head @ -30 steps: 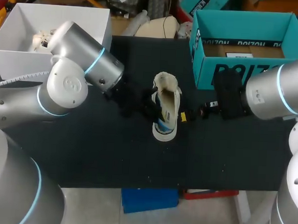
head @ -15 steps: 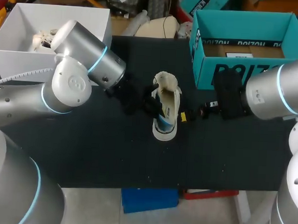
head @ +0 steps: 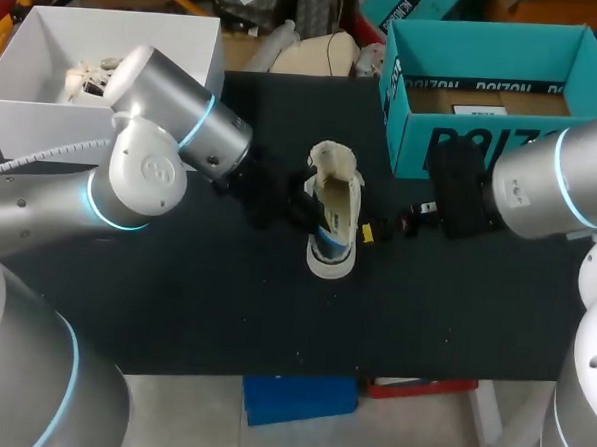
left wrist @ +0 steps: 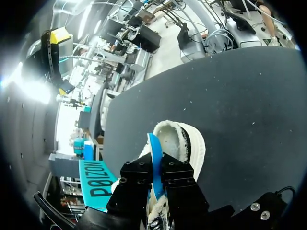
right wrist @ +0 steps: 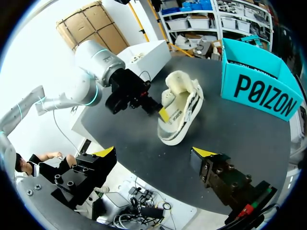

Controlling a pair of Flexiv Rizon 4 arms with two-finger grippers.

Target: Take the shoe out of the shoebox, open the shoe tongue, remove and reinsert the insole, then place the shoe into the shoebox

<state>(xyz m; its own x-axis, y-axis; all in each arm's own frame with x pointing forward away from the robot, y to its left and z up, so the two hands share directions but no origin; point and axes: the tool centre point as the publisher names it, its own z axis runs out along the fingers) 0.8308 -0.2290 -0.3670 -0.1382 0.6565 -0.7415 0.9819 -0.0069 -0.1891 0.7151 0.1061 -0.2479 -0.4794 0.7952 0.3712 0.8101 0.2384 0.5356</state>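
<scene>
A cream shoe (head: 333, 167) stands on its sole mid-table, its toe toward the front edge. My left gripper (head: 312, 212) is at the shoe's opening, shut on the edge of the blue insole (left wrist: 153, 146), which sticks up out of the shoe (left wrist: 184, 141). The right wrist view shows the shoe (right wrist: 180, 103) with the left gripper (right wrist: 156, 109) against it. My right gripper (right wrist: 153, 152) stands wide open with nothing in it, a little right of the shoe (head: 383, 228). The teal shoebox (head: 423, 140) stands open at the back right.
A white open box (head: 183, 32) with pale stuffing inside stands at the back left, behind my left arm. The black table top (head: 273, 322) is bare in front of the shoe. The teal shoebox (right wrist: 261, 86) shows beyond the shoe in the right wrist view.
My left arm has shifted slightly toward the back and right, still holding the insole at the shoe. The shoe has nudged a little. The right arm has not moved.
</scene>
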